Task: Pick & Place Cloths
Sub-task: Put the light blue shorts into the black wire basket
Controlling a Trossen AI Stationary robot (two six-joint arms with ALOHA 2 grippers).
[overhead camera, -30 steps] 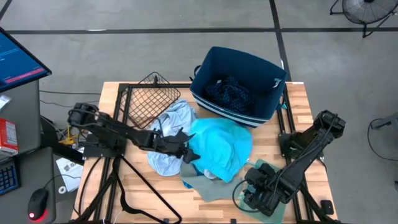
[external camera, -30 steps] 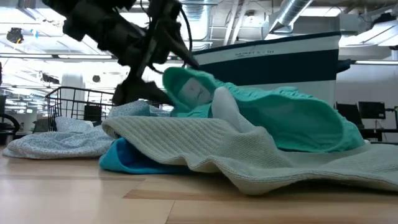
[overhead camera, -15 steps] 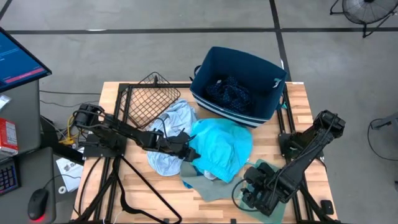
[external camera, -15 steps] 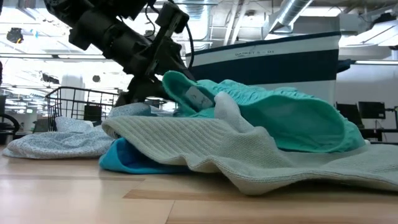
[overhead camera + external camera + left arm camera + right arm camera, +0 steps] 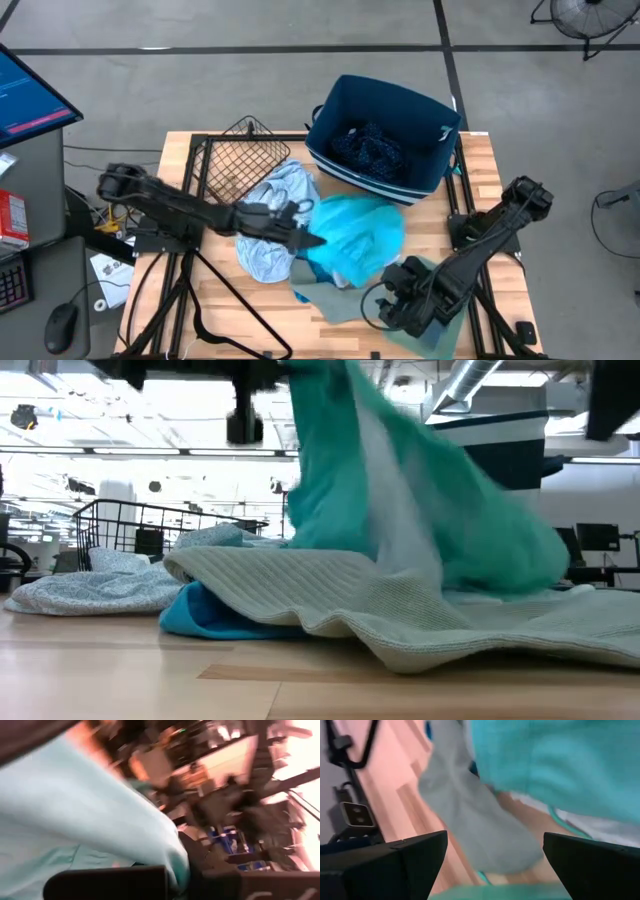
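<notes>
High view: left fingers [image 5: 306,238] closed on the turquoise cloth [image 5: 358,235]; right fingers [image 5: 385,305] spread wide, empty.

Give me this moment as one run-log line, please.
left gripper: shut on turquoise cloth, lifting | right gripper: open, waiting near grey cloth

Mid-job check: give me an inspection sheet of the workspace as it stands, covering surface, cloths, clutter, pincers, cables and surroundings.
Surface: wooden table, clear of cloths along its near left edge.
Job's things: turquoise cloth lifted at its left edge; pale blue-white cloth beside it; grey cloth under the pile's near edge; dark patterned cloth already in the navy bin.
Clutter: wire basket at the table's back left.
Pincers: left pincer shut on turquoise cloth; right pincer open, low near the grey cloth.
Cables: black cable looping over the table top at near left.
Surroundings: monitor at left, fan on the floor, top right.
</notes>
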